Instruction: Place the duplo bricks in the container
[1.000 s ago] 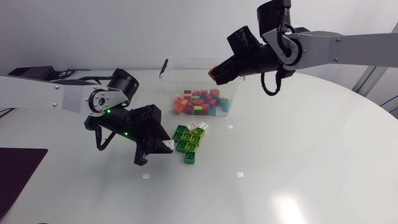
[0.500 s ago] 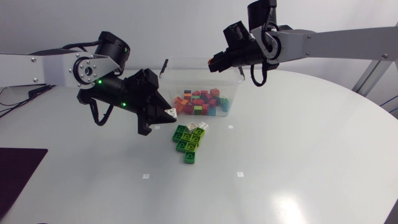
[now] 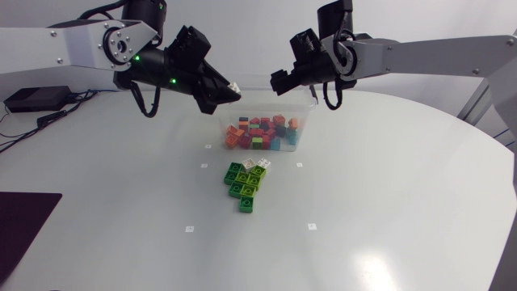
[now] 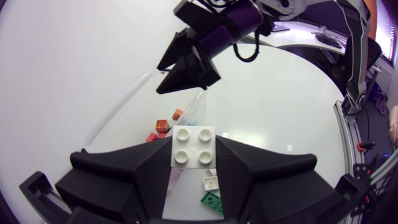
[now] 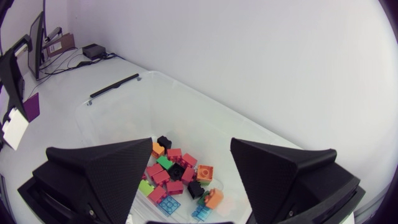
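Duplo bricks [image 3: 246, 182], mostly green with a couple of white ones on the far side, are seen lying in a tight little pile on the table [image 3: 388, 202], just in front of the container [image 3: 242, 103]. So a fair bit of the job looks undone.

The clear container itself is already loaded with a layer of red, orange, green and blue bricks [image 3: 262, 133], bunched toward its near right side.

Over the container's left rim, a white 2x2 brick [image 4: 192, 147] is held up in the air, studs facing the left wrist camera, pinched from both sides by the left gripper [image 3: 224, 91]. The right gripper [image 5: 191, 149] is parked above the far rim, jaws spread wide with nothing between them. The two grippers are pretty near each other, tips pointed roughly at one another.

Best guess on the step: the carry is basically finished and the drop is what's in hand. What seems called for next is the white brick being nudged a little further in over the open box, so it isn't bounced off the rim, and then the jaws being let go. Some care is probably needed so the right gripper isn't clipped. After that, the pile in front would need to be worked through.
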You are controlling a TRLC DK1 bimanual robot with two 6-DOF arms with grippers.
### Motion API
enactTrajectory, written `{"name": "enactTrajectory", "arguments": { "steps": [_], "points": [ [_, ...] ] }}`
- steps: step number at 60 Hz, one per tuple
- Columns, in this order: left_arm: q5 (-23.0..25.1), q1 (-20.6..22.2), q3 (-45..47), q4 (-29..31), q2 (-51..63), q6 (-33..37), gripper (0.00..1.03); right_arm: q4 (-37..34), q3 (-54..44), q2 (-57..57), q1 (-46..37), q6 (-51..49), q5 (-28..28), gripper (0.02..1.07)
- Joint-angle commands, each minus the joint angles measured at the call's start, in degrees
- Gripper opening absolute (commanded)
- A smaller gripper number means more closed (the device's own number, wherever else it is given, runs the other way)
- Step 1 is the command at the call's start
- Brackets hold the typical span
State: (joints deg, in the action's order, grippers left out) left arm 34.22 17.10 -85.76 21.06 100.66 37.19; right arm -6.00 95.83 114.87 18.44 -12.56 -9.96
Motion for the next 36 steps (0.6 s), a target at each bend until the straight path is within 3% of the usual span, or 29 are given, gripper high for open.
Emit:
{"name": "enactTrajectory", "arguments": {
  "steps": [1, 36],
  "points": [
    [-0.12, -0.32, -4.51, -1.02, 3.93, -4.05, 0.32, 0.11, -2.76, -4.74, -0.95, 1.04, 0.2, 1.02],
    [-3.89, -0.49, -17.43, -7.08, 18.52, -11.7, 0.33, 2.31, -34.66, -26.01, 1.95, -2.91, -6.3, 1.02]
  ]
}}
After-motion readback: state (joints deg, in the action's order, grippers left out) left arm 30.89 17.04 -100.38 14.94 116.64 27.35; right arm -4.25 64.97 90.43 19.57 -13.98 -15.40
